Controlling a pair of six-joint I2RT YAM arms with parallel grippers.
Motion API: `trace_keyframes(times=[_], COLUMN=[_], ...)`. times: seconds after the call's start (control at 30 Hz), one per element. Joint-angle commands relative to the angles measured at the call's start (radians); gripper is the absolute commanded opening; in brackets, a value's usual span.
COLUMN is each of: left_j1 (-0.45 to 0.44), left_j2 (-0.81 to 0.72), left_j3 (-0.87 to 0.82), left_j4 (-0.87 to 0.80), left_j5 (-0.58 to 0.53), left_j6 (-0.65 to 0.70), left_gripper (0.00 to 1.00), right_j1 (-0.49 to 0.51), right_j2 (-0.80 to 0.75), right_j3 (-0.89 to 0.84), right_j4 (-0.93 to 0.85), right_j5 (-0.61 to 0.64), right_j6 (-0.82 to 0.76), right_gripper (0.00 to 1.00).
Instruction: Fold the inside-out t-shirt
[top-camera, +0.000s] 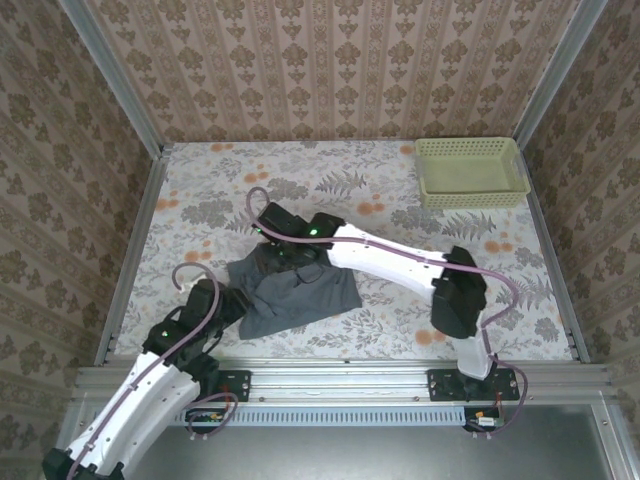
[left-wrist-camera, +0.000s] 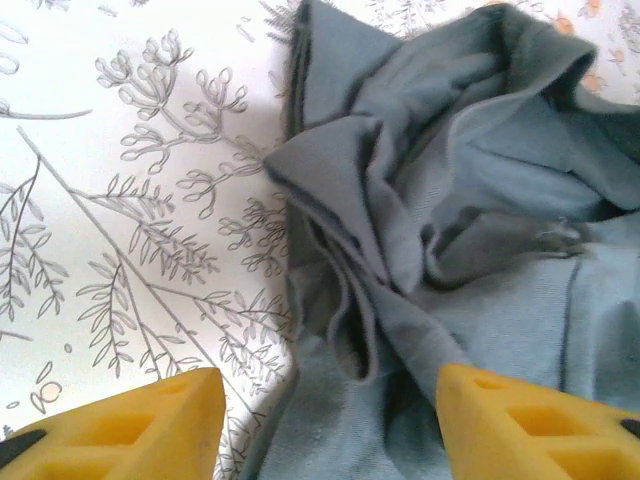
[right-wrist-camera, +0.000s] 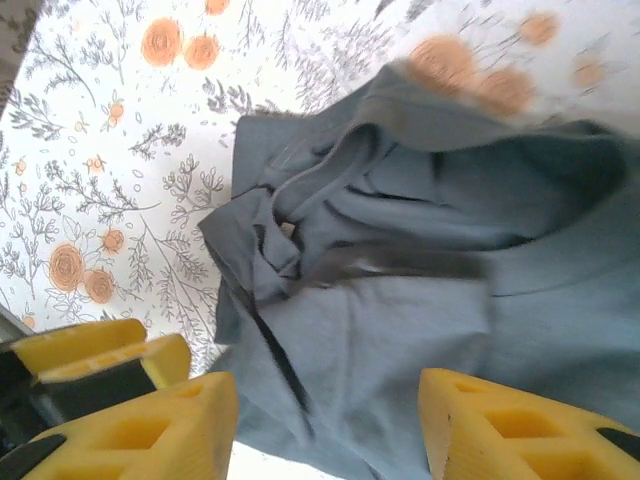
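Note:
The inside-out t-shirt (top-camera: 298, 290) is a dark slate blue-grey heap, crumpled on the flowered table in front of the arms. My left gripper (top-camera: 236, 301) sits at its left edge. In the left wrist view the left gripper (left-wrist-camera: 330, 428) is open, its yellow fingers (left-wrist-camera: 135, 430) wide apart over bunched folds of the t-shirt (left-wrist-camera: 440, 200), with nothing clasped. My right gripper (top-camera: 282, 246) hovers over the shirt's far left part. In the right wrist view the right gripper (right-wrist-camera: 325, 428) is open above the t-shirt (right-wrist-camera: 400, 330), which lies loose below its fingers (right-wrist-camera: 505, 430).
A pale yellow-green basket (top-camera: 470, 171) stands at the back right of the table. Metal frame posts and patterned walls close in the table's sides and back. The flowered tablecloth (top-camera: 400, 200) is bare between the shirt and the basket.

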Motion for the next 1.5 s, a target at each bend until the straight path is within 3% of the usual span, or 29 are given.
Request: trace_keyframes(times=[0.0,0.23,0.4,0.53,0.67,0.9,1.07,1.47], left_j1=[-0.007,-0.142,-0.152,-0.156,-0.162,-0.175,-0.2,-0.314], left_j2=[0.143,0.62,0.857,0.946,0.97,0.89,0.755,0.199], left_j3=[0.077,0.394,0.526,0.551,0.535,0.434,0.31,0.051], left_j4=[0.09,0.087,0.076,0.089,0.103,0.087,0.088,-0.131], left_j5=[0.072,-0.038,-0.064,-0.033,-0.018,-0.019,-0.027,-0.133], left_j6=[0.097,0.245,0.317,0.321,0.304,0.256,0.192,-0.151], left_gripper=[0.63,0.73,0.76,0.73,0.56,0.19,0.02,0.0], right_j1=[-0.07,-0.191,-0.231,-0.24,-0.255,-0.303,-0.308,-0.32], right_j2=[-0.098,-0.211,-0.297,-0.313,-0.303,-0.242,-0.177,-0.03], right_j3=[-0.118,-0.384,-0.518,-0.558,-0.585,-0.585,-0.543,-0.439], right_j4=[-0.027,0.052,0.101,0.111,0.127,0.169,0.186,0.2], right_j5=[0.113,0.132,0.138,0.141,0.141,0.114,0.073,0.078], right_j6=[-0.046,-0.012,-0.003,-0.005,-0.003,-0.018,-0.047,-0.077], right_gripper=[0.53,0.53,0.53,0.53,0.54,0.54,0.54,0.54])
